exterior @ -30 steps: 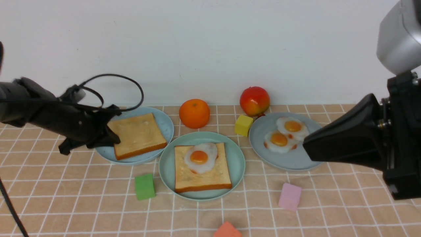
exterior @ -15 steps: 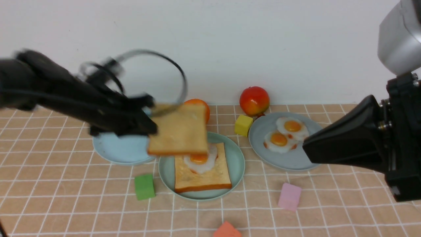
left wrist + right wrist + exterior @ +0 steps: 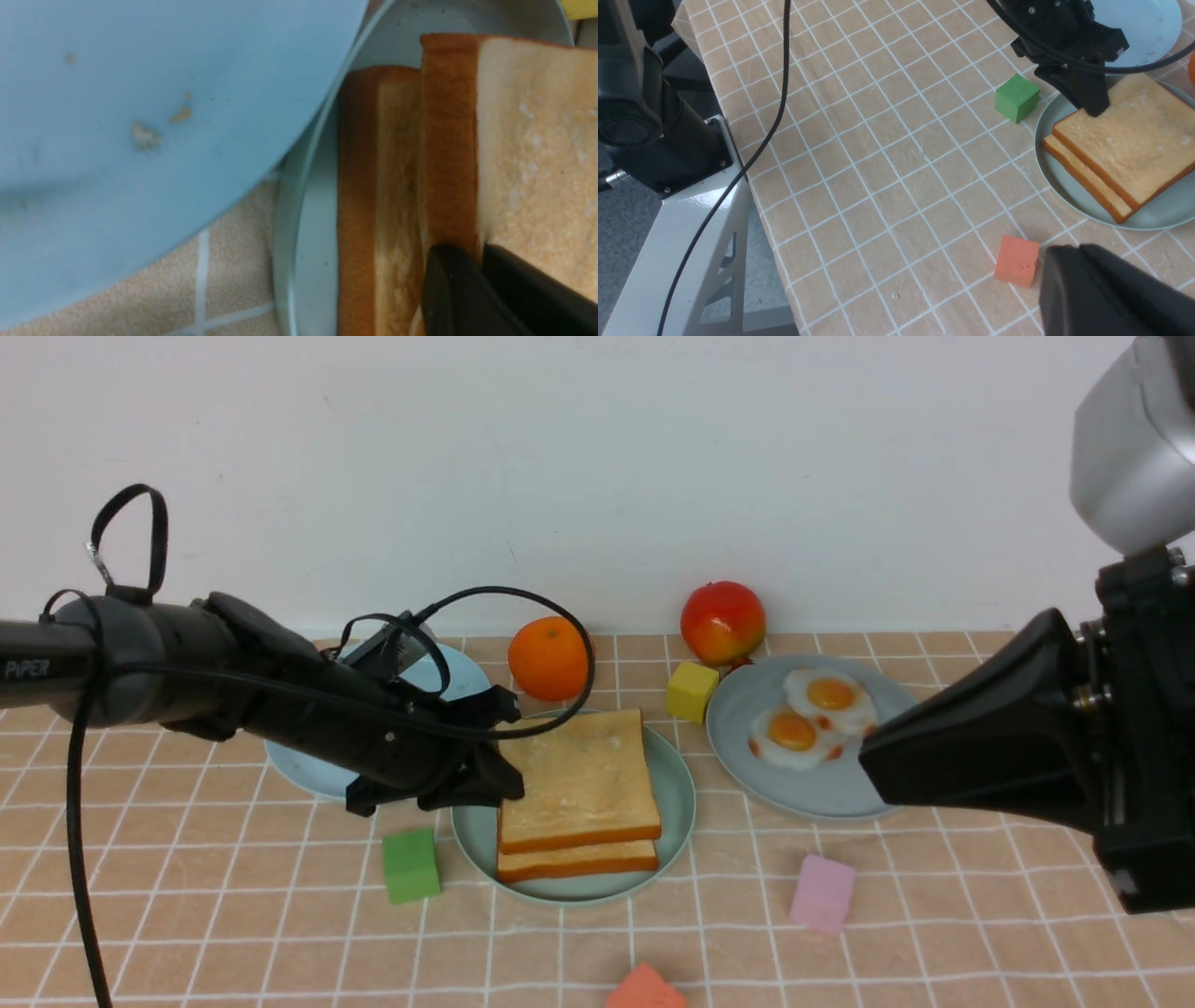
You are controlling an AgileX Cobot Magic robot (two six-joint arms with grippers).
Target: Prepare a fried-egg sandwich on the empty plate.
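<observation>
The mint-green plate holds two stacked toast slices. The top slice lies on the bottom slice, shifted a little toward the back, and hides the egg between them. My left gripper has just let go of the top slice's left edge; the left wrist view shows its fingers at the crust of the top slice above the lower slice. My right gripper hovers shut beside the grey-blue plate, holding nothing, its tip high above the table.
The bare light blue plate sits behind my left arm. Two fried eggs lie on the grey-blue plate. An orange, a red fruit and a yellow cube stand at the back. Green, pink and orange-red cubes lie in front.
My left gripper lifted the toast slice off the light blue plate, carried it right and laid it over the egg and slice on the mint-green plate. The right arm stayed put.
</observation>
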